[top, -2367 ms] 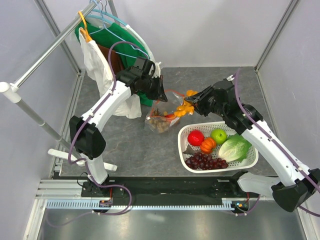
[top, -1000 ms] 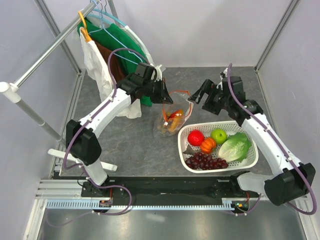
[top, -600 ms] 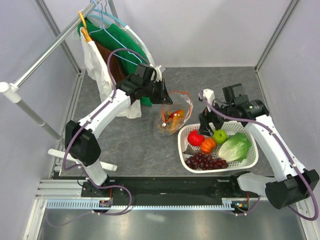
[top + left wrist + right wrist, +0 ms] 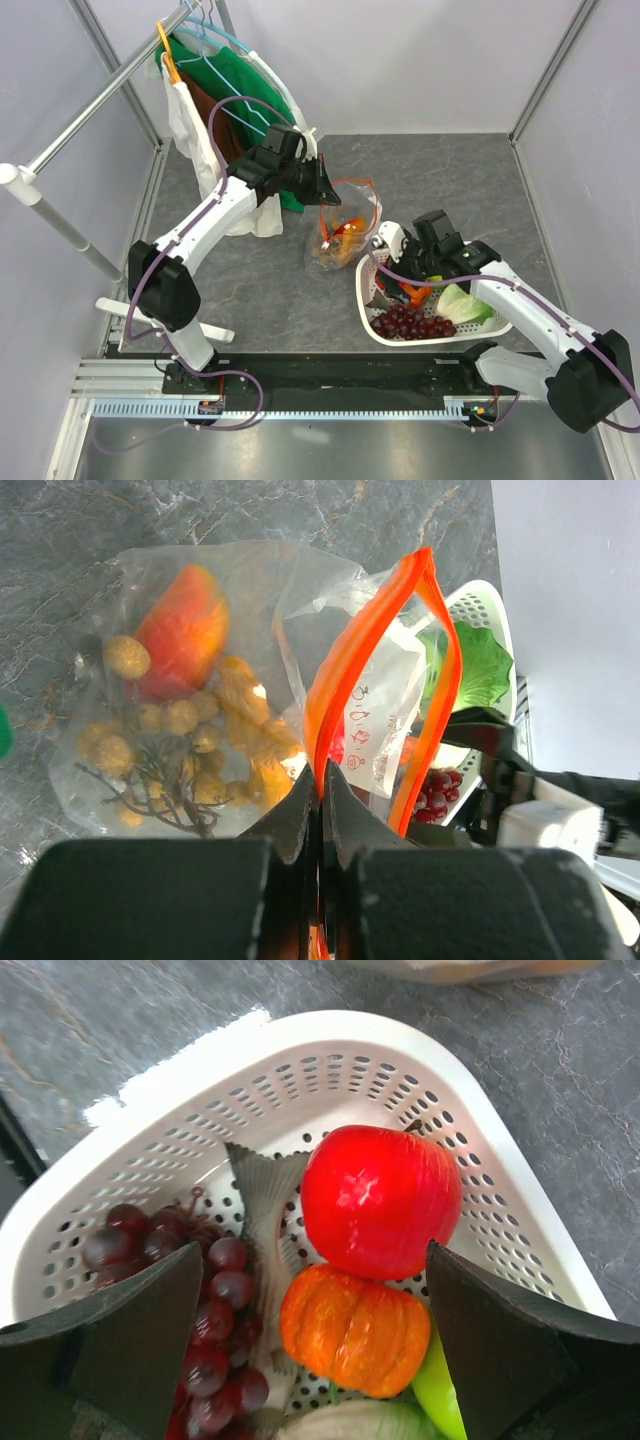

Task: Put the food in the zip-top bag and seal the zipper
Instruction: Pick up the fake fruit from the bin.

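— What was seen nearest the arm bases?
— A white lattice basket (image 4: pixel 330 1070) was set on the grey counter (image 4: pixel 450 170), in front of the right arm. Dark grapes (image 4: pixel 215 1310), a grey fish (image 4: pixel 262 1210), a red apple (image 4: pixel 380 1200), a ribbed orange piece (image 4: pixel 355 1332) and lettuce (image 4: pixel 462 303) were held in it. The red apple was touching the ribbed orange piece, and the grey fish was laid between the apple and the grapes.
— And the right claw (image 4: pixel 312 1300)?
— It was hung just above the basket, released. Its fingers were spread to either side of the apple and the orange piece, and nothing was gripped.
— Where was the zip-top bag (image 4: pixel 200 590) found?
— Just beyond the basket's left end. It was held up by its orange-red zipper (image 4: pixel 345 670), on which the left claw (image 4: pixel 322 798) was clenched, and the mouth was parted into a narrow loop. The bag's body was sagged onto the counter. A red-yellow mango (image 4: pixel 180 630), small brown nuts (image 4: pixel 127 657) and orange pieces (image 4: pixel 250 740) were seen inside.
— Was anything noted farther back?
— A green garment (image 4: pixel 245 90) and a white garment (image 4: pixel 195 130) were hung from a rail (image 4: pixel 90 100) at the far left corner.
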Available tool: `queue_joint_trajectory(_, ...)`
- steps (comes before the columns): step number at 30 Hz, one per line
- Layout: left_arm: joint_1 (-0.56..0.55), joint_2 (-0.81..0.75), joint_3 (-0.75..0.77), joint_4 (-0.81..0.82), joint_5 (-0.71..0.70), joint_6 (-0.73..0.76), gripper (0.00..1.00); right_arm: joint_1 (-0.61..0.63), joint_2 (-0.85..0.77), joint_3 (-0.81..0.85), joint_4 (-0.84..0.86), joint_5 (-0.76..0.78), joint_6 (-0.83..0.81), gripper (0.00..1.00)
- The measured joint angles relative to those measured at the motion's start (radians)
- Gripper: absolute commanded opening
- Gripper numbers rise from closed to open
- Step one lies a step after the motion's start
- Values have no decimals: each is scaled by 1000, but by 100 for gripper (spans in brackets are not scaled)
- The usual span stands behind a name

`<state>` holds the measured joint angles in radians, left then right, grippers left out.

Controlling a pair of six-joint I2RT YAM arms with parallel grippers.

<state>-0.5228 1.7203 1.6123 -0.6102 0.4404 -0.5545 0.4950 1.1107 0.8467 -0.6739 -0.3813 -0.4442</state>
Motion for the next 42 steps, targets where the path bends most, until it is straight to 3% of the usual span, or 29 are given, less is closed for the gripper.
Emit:
queue_joint_trajectory(14, 10, 0, -5, 0, 16, 0, 2, 66, 112, -125, 229, 179, -71, 95)
queue_joint_trajectory(17, 13, 0, -5, 1, 16, 0, 2, 80, 124, -141, 255, 182, -76, 88)
queue_joint_trajectory(24, 14, 1, -5, 1, 19, 0, 2, 90, 130, -146, 280, 193, -64, 54)
queue_joint_trajectory(29, 18, 1, -13, 7, 29, 0, 2, 90, 64, -127, 197, 208, -37, 47)
queue_joint_trajectory(37, 19, 1, -16, 10, 36, 0, 2, 90, -110, 166, 45, 154, 58, 47)
queue_joint_trajectory(42, 19, 1, -16, 14, 43, 0, 2, 90, -79, 371, 46, 104, 155, 47)
